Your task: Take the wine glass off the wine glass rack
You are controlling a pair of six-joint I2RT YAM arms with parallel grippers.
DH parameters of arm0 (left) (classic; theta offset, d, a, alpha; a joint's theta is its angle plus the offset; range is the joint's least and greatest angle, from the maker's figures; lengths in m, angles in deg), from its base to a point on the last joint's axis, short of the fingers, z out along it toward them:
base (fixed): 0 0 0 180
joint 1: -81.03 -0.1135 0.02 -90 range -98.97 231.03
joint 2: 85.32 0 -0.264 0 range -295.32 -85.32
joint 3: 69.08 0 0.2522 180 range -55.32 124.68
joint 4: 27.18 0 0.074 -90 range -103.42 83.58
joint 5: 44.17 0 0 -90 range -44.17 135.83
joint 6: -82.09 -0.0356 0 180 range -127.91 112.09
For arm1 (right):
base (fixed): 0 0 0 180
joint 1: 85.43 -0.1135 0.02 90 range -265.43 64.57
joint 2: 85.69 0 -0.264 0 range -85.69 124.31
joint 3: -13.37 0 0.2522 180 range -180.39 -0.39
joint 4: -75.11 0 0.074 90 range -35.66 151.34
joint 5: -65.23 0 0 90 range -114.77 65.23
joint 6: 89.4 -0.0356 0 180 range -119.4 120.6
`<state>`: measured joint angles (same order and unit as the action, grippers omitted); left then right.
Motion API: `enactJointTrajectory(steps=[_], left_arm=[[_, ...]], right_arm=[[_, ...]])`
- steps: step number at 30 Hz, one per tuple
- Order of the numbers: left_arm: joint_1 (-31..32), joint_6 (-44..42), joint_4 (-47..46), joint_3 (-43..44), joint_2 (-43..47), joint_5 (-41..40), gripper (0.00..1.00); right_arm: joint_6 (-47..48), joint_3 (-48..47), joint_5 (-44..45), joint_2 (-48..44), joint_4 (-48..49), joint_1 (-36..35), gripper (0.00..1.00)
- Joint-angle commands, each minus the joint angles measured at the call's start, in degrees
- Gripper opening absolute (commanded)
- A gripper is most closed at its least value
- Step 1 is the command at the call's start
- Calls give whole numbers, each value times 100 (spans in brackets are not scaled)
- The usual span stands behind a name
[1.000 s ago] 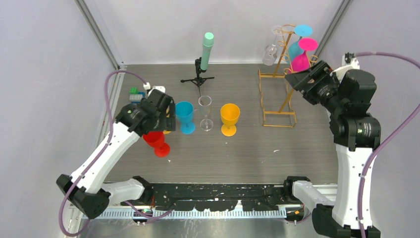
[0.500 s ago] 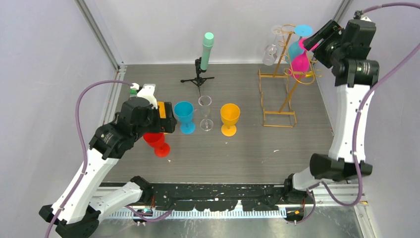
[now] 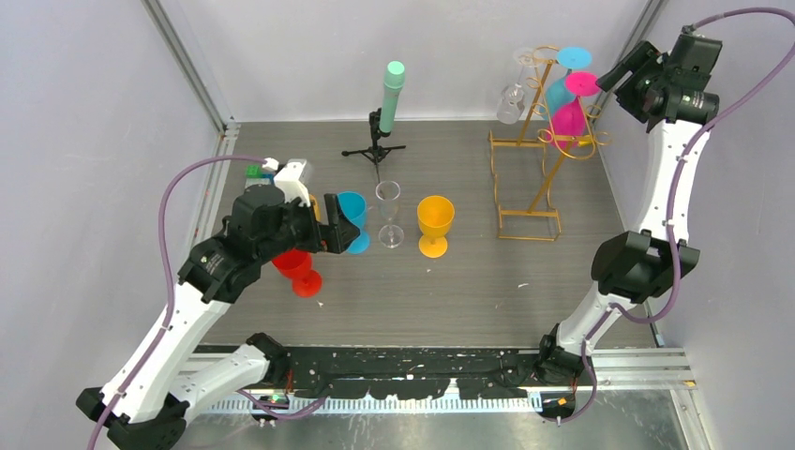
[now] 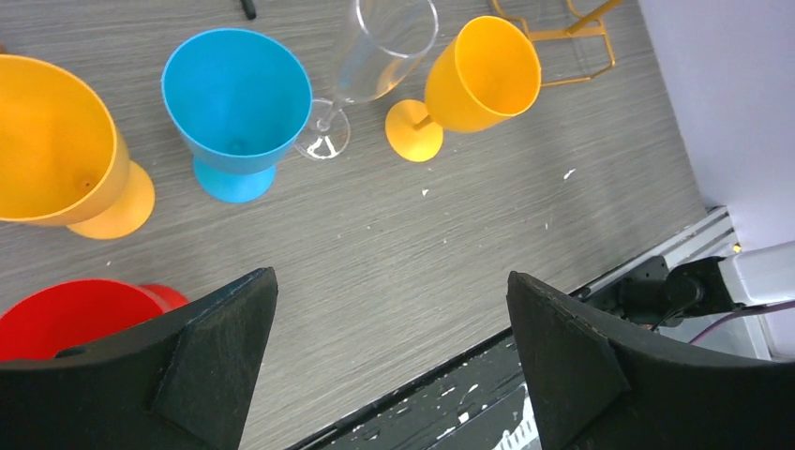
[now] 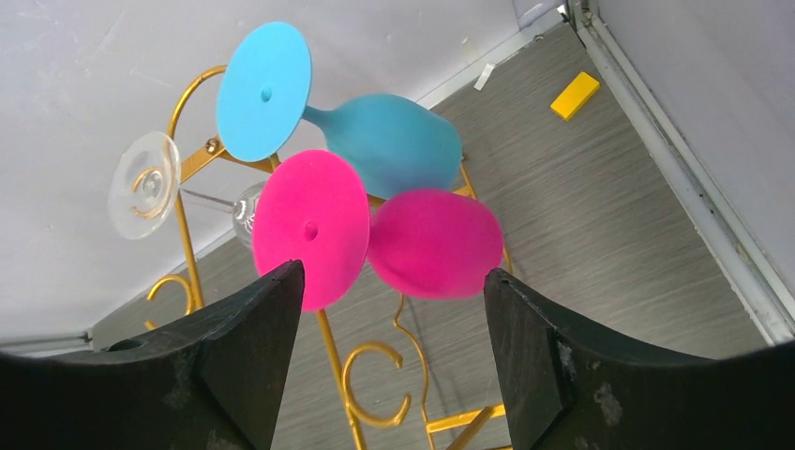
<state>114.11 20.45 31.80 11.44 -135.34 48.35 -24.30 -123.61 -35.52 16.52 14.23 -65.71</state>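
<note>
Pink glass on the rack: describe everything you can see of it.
The pink glass is opaque and looks like matte plastic. It has a round flat foot, a short stem that is mostly hidden, and an egg-shaped bowl. It hangs upside down and tilted near the top of the gold wire rack, just below the blue glass; whether the two bowls touch cannot be told. The open right gripper frames it without touching.

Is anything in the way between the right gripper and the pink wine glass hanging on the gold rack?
Nothing visible does. The open right gripper faces the pink wine glass with only air between. The blue wine glass hangs close beside it on the wine glass rack and might get bumped.
</note>
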Motion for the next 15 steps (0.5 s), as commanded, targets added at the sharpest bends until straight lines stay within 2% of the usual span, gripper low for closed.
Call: enactJointTrajectory(steps=[1,6,11,15], left_arm=[[-22,120,-520,-38,128,256,95],[-23,247,-507,-105,116,153,93],[-21,299,-472,-120,125,156,93],[-22,306,-464,-127,167,135,93]], right_arm=[[388,-129,-471,130,701,-8,75],[217,-39,-1074,373,1100,34,70],[-126,331,-1250,406,1601,78,64],[-387,461,-1265,491,1798,131,50]])
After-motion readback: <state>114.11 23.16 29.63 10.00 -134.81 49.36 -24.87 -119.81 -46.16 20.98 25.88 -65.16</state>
